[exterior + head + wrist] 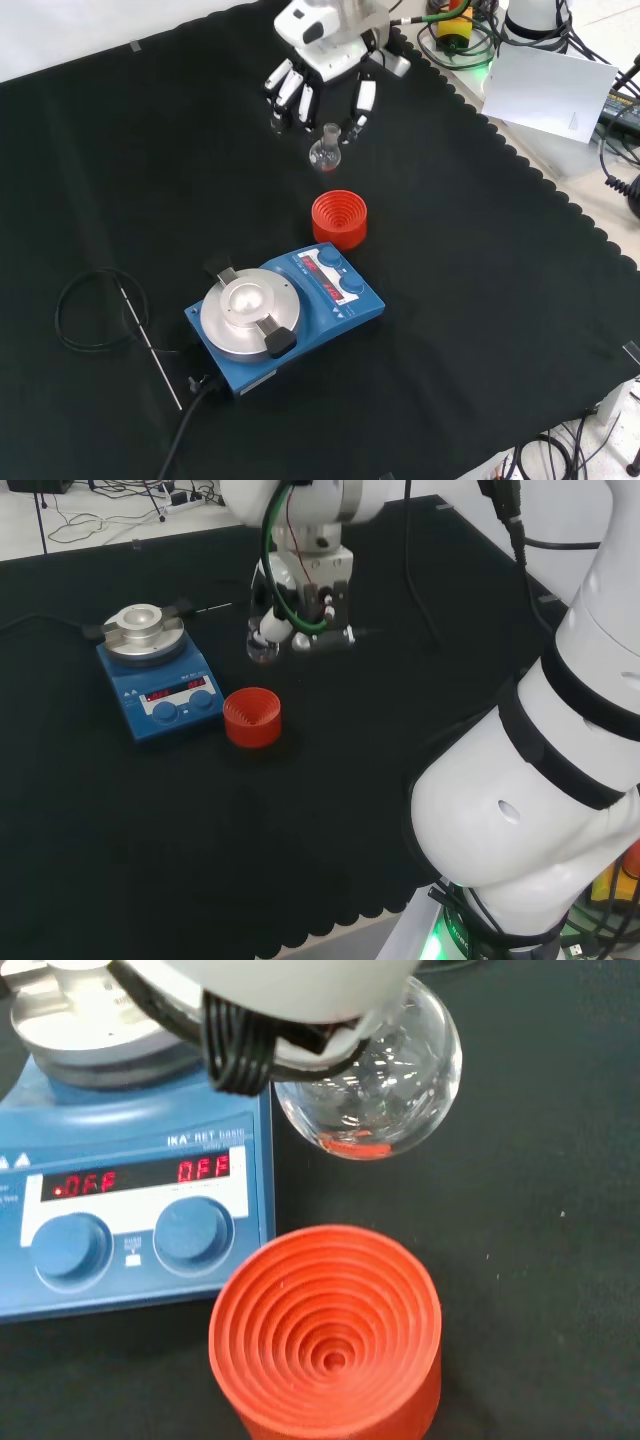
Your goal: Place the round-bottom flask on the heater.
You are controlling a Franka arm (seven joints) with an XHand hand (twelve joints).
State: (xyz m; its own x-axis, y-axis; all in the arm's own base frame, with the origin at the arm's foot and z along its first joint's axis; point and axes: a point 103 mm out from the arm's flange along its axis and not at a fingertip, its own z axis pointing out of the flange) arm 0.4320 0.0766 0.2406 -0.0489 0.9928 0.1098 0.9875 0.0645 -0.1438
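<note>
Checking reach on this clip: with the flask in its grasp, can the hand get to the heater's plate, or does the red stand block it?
Probably yes. The hand holds the flask lifted above the cloth; the red stand sits low between it and the heater, whose silver plate looks bare.

The bench [480,330] wears a black cloth with a scalloped edge. On it, in the front view, a blue heater [283,317] stands near the middle, a red ribbed stand [339,219] just beyond it to the right (right up against the heater's corner). A thin probe [150,345] and black cable [85,310] lie to the left.
</note>
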